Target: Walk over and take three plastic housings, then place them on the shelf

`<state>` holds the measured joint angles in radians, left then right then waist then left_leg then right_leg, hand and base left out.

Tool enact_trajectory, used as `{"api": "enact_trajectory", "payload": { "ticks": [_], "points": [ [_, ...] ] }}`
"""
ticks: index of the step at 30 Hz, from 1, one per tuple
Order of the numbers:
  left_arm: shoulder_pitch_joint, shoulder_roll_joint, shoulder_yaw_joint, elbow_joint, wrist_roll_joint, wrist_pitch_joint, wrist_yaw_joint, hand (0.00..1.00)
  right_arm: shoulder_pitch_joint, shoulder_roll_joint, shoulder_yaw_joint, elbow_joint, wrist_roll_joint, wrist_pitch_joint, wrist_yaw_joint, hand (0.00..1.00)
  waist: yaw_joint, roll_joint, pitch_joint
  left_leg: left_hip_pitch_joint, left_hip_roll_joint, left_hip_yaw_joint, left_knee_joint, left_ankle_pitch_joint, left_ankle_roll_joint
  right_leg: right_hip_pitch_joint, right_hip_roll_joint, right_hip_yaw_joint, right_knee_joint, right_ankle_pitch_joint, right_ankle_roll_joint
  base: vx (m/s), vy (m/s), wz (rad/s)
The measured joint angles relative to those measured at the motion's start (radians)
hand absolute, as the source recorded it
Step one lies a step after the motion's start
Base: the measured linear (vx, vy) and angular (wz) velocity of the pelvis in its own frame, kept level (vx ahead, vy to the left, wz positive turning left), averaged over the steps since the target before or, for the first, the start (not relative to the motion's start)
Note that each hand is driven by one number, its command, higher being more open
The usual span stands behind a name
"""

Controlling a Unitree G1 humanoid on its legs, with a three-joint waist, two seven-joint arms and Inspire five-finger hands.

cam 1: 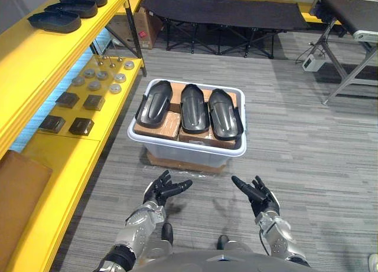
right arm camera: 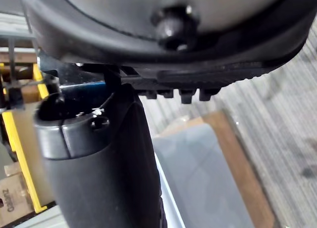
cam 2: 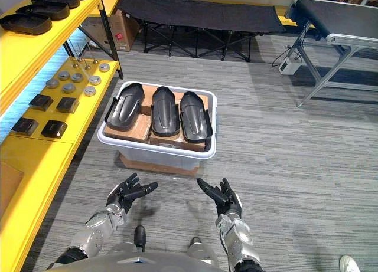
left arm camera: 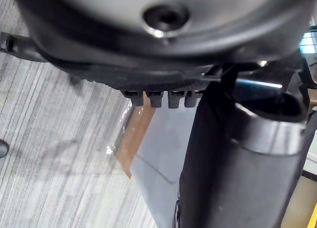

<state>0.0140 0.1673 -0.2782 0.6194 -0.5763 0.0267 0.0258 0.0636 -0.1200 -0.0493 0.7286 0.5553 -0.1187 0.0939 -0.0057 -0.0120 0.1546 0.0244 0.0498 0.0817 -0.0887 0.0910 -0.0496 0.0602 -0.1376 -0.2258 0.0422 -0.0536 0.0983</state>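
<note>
Both of your hands hang low over the grey floor (cam 1: pixel 307 142), palms turned inward toward each other. Your left hand (cam 1: pixel 164 189) has its fingers spread and loosely extended, with nothing in it; your right hand (cam 1: pixel 256 195) mirrors it, fingers relaxed and apart, also empty. Neither hand touches anything.

Just ahead of them sits a clear plastic bin (cam 1: pixel 236 151) on a cardboard sheet (cam 1: pixel 177 164) laid on the floor. Your three plastic housings (cam 1: pixel 194 107) lie inside it, side by side and lengthwise, resting on top of brown cardboard boxes (cam 1: pixel 168 125) — the outer two (cam 1: pixel 155 102) (cam 1: pixel 224 112) reach toward the bin's side rims. From your left wrist view you see the bin's wall (left arm camera: pixel 168 149) close by, past the fingers.

To your left runs the yellow shelf (cam 1: pixel 59 53). Its upper level already carries more black housings (cam 1: pixel 54 21) in a row, while the lower level holds round metal discs (cam 1: pixel 101 75) and dark square blocks (cam 1: pixel 81 126). Well beyond the bin stands a black folding cot (cam 1: pixel 224 12).
</note>
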Motion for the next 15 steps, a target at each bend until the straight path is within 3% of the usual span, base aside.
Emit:
{"api": "enact_trajectory", "payload": {
  "ticks": [7, 15],
  "points": [
    [0.005, 0.003, 0.0, 0.0, 0.0, 0.0, 0.0, 1.0, -0.002, 0.014, 0.022, 0.0, -0.002, 0.0, -0.002, 1.0, 0.001, -0.019, -0.014, -0.014, -0.01, 0.005, 0.0, -0.002, 0.0, 0.019, -0.006, -0.027, -0.053, 0.04, 0.011, 0.0, 0.01, 0.0],
    [0.002, 0.003, 0.0, 0.0, 0.0, 0.0, 0.0, 1.0, -0.009, 0.014, 0.021, 0.001, -0.001, 0.0, -0.003, 1.0, -0.002, -0.019, -0.014, -0.006, -0.014, 0.005, -0.001, 0.0, 0.002, 0.039, -0.014, -0.035, -0.073, 0.048, 0.011, 0.03, -0.004, 0.01]
  ]
}}
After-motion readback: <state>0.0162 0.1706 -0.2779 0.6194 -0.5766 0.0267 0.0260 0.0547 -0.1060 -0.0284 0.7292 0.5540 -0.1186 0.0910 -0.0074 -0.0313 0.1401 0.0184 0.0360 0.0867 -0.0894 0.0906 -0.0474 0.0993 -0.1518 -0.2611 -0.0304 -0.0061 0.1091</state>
